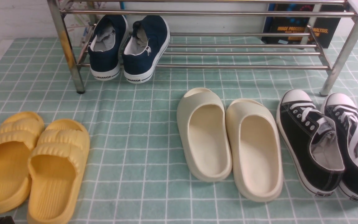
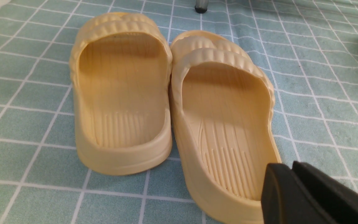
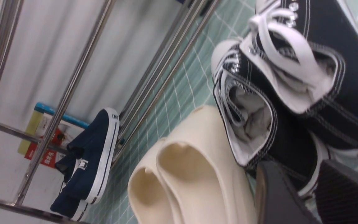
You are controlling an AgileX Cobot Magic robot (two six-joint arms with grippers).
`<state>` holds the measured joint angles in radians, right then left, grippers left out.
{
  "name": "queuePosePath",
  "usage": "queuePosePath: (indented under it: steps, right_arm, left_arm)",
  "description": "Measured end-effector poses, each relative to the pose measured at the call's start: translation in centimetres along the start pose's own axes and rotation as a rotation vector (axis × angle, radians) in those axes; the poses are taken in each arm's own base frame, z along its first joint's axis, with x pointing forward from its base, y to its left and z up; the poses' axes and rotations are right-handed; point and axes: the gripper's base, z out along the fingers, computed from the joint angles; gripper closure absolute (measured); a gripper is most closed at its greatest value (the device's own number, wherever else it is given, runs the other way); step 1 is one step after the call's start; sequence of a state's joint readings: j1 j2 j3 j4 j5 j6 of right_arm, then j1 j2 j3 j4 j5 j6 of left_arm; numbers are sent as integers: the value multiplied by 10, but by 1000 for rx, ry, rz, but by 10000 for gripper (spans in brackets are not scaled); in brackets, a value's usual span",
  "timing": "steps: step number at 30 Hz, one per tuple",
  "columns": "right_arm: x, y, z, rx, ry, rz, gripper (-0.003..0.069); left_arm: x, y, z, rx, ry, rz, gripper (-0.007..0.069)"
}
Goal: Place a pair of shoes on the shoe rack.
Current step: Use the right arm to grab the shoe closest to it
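A pale green cloth [image 1: 135, 140] with a white grid covers the floor. A white wall [image 1: 11, 18] runs from 10 to 2 o'clock; a black book [image 1: 287, 21] leans there at 1 o'clock. Soft, even light.

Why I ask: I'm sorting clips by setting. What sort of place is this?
Probably a staged home shoe corner: a low chrome tube shoe rack holding navy slip-on sneakers, with black canvas lace-up sneakers and cream foam slippers on green checked cloth before it.
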<state>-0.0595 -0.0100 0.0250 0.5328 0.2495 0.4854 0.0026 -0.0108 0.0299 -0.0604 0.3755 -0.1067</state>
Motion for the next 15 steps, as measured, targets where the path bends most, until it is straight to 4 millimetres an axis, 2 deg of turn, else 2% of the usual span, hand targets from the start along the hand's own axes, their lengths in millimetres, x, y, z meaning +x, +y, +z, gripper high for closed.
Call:
queuePosePath:
  steps: [4, 7, 10, 11, 12, 13, 15]
  right_arm:
    - [-6, 4, -1, -22, -60, -113, 424]
    - [-13, 15, -4, -48, -86, -208, 460]
    - [-33, 46, -8, -57, -115, -401, 565]
    - [-40, 57, -6, -38, -98, -484, 622]
    - [-46, 67, -4, -29, -88, -534, 645]
    - [-46, 66, -1, -10, -67, -543, 650]
    - [-60, 88, 12, 52, 32, -686, 662]
  left_arm:
    - [0, 0, 0, 0, 0, 0, 572]
    - [0, 0, 0, 0, 0, 0, 572]
    - [0, 0, 0, 0, 0, 0, 572]
    - [0, 0, 0, 0, 0, 0, 572]
    - [0, 0, 0, 0, 0, 0, 572]
    - [0, 0, 0, 0, 0, 0, 572]
    - [0, 0, 0, 0, 0, 0, 572]
